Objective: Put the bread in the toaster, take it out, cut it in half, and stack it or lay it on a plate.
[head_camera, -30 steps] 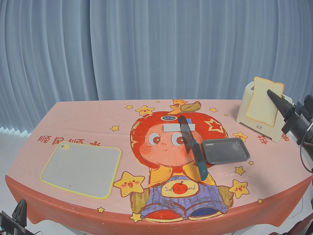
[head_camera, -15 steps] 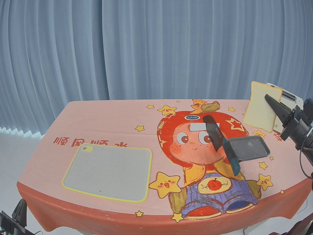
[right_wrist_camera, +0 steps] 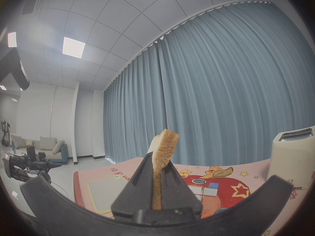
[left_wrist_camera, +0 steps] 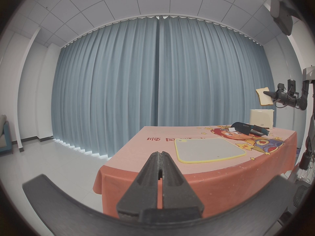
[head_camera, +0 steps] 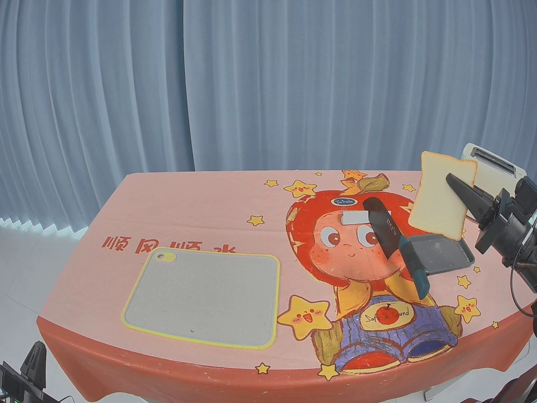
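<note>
My right gripper (head_camera: 454,183) is shut on a slice of bread (head_camera: 440,203), which it holds upright in the air above the grey plate (head_camera: 442,253). The right wrist view shows the bread (right_wrist_camera: 160,161) edge-on between the fingers (right_wrist_camera: 141,181). The cream toaster (head_camera: 494,170) stands behind it at the table's far right, and it is also the toaster (right_wrist_camera: 293,154) in the right wrist view. A knife (head_camera: 397,243) with a dark blade and teal handle lies beside the plate. My left gripper (left_wrist_camera: 160,158) is shut and empty, low off the table's left front corner.
A grey cutting board (head_camera: 204,296) with a yellow rim lies at the table's front left. The pink tablecloth (head_camera: 184,214) bears a cartoon print. Blue curtains hang behind the table. A sofa (right_wrist_camera: 49,145) stands far off in the room.
The head camera has swung, shifting the whole table picture to the right. My right gripper has carried the bread away from the toaster, leftward and out over the plate.
</note>
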You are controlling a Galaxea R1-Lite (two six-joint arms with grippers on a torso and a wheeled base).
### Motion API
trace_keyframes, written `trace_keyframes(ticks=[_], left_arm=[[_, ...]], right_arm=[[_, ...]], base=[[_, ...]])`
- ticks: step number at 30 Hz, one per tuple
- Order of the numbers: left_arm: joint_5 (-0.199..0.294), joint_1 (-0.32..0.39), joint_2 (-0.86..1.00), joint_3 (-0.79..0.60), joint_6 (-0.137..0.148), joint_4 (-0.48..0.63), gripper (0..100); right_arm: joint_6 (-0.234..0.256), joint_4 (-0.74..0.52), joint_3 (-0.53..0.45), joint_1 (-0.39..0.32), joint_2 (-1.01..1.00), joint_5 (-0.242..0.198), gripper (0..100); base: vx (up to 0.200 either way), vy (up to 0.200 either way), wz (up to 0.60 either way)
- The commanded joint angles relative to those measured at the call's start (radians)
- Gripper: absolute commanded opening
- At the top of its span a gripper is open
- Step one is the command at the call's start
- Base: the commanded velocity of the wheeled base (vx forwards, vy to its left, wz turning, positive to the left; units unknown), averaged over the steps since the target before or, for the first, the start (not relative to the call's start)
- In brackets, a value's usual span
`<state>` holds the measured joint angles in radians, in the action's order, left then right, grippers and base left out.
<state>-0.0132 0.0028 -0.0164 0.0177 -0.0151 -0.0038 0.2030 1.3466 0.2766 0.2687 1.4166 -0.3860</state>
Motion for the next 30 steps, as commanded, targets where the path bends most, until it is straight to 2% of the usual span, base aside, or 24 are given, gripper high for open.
trace_keyframes(ticks=[1, 6, 15, 20, 26, 30], left_arm=[[-0.001, 0.0, 0.004, -0.018, 0.0, -0.001, 0], [-0.001, 0.0, 0.004, -0.018, 0.003, -0.001, 0], [0.001, 0.0, 0.004, -0.018, 0.004, -0.001, 0], [-0.001, 0.0, 0.004, -0.018, 0.004, -0.001, 0], [-0.001, 0.0, 0.004, -0.018, 0.004, -0.001, 0], [-0.001, 0.0, 0.004, -0.018, 0.003, -0.001, 0]], right_arm=[[0.001, 0.0, -0.002, 0.004, 0.002, -0.001, 0], [0.001, 0.0, -0.014, 0.014, 0.008, -0.001, 0], [0.016, -0.001, -0.005, 0.026, 0.028, 0.007, 0], [0.023, 0.003, 0.003, 0.033, 0.07, 0.064, 0], [0.102, 0.013, 0.016, 0.081, 0.073, 0.111, 0], [0.111, 0.011, 0.016, 0.095, 0.078, 0.128, 0]], base=[[-0.2, 0.0, 0.0], [-0.2, 0.0, 0.0], [0.0, 0.0, 0.0], [0.0, 0.2, 0.0], [0.0, 0.2, 0.0], [0.0, 0.2, 0.0]])
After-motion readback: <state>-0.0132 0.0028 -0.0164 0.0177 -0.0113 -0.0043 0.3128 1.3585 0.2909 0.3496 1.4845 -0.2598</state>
